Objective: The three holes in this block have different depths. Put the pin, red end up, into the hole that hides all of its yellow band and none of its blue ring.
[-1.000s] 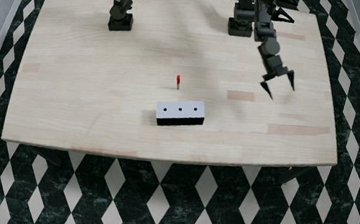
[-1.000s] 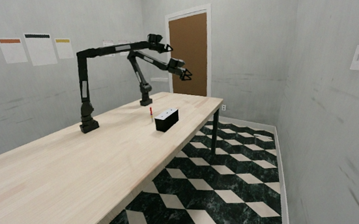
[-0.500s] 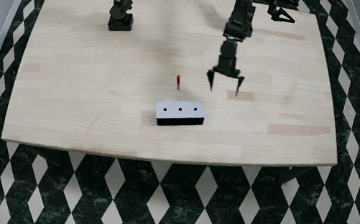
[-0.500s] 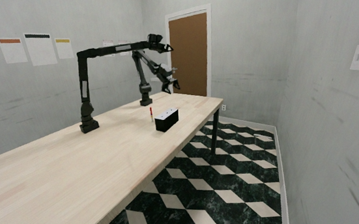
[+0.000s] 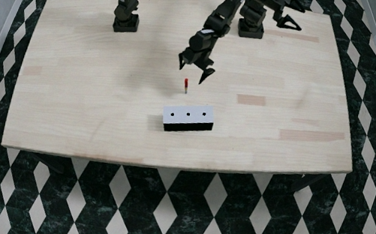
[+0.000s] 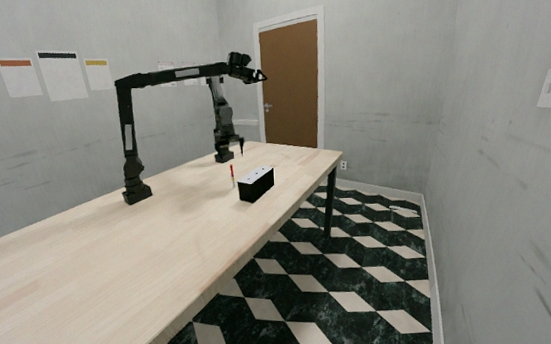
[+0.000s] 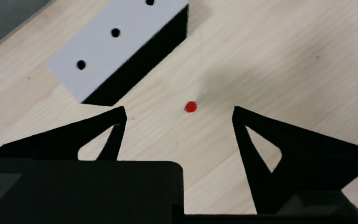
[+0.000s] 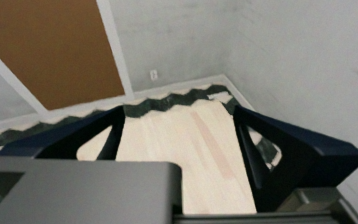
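The pin (image 5: 185,85) (image 6: 232,175) (image 7: 190,106) stands upright on the table, red end up, with a dark blue ring and a yellow band lower down. The block (image 5: 179,120) (image 6: 256,187) (image 7: 100,50) has a light top with three dark holes and black sides; it stands beside the pin, and the hole depths cannot be seen. My left gripper (image 5: 190,75) (image 7: 179,112) is open and points down above the pin, whose red end shows between the fingers, a little toward the right one. My right gripper (image 5: 301,20) (image 8: 179,111) is open and empty, high up and far from pin and block.
The wooden table (image 5: 78,116) (image 6: 148,253) carries both arm bases along its back edge. The right arm (image 6: 185,72) reaches high across, above the left arm's base (image 5: 251,30) (image 6: 224,156). The table's front edge lies beyond the block.
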Controlling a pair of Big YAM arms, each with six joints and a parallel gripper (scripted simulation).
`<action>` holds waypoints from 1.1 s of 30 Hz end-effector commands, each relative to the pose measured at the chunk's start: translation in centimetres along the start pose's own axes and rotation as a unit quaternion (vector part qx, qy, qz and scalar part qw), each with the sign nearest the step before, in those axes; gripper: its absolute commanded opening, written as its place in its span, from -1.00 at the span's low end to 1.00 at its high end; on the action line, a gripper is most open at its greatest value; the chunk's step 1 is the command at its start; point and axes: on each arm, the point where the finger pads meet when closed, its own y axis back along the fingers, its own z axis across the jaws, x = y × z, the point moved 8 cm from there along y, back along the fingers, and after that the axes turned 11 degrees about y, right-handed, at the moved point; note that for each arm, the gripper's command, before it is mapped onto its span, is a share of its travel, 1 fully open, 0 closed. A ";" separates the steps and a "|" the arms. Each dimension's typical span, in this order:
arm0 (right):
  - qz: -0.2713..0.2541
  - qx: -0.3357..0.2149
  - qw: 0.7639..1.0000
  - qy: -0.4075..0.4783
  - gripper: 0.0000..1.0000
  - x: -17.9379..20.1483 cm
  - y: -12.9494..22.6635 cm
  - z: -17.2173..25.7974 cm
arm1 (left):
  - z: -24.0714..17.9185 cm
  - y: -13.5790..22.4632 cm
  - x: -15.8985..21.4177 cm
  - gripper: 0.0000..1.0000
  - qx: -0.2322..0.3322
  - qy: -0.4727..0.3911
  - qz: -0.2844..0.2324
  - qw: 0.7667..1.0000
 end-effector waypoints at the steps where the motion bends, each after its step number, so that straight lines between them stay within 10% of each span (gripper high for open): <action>1: 0.017 0.031 0.999 0.028 1.00 1.4 6.8 -7.4 | -1.7 -0.1 -2.4 1.00 0.017 0.001 -0.006 1.000; 18: 0.084 0.035 0.995 0.040 1.00 10.3 24.9 -16.4 | -1.4 -0.1 -2.6 1.00 0.014 0.001 -0.010 1.000; 24: 0.098 0.028 0.994 0.027 1.00 14.5 31.6 -16.6 | -0.1 -0.6 -3.6 -0.30 -0.003 -0.069 0.017 0.997; 33: 0.113 0.036 0.993 -0.004 1.00 21.0 40.2 -14.3 | 0.6 -1.6 -5.8 -0.30 -0.008 -0.184 0.096 0.978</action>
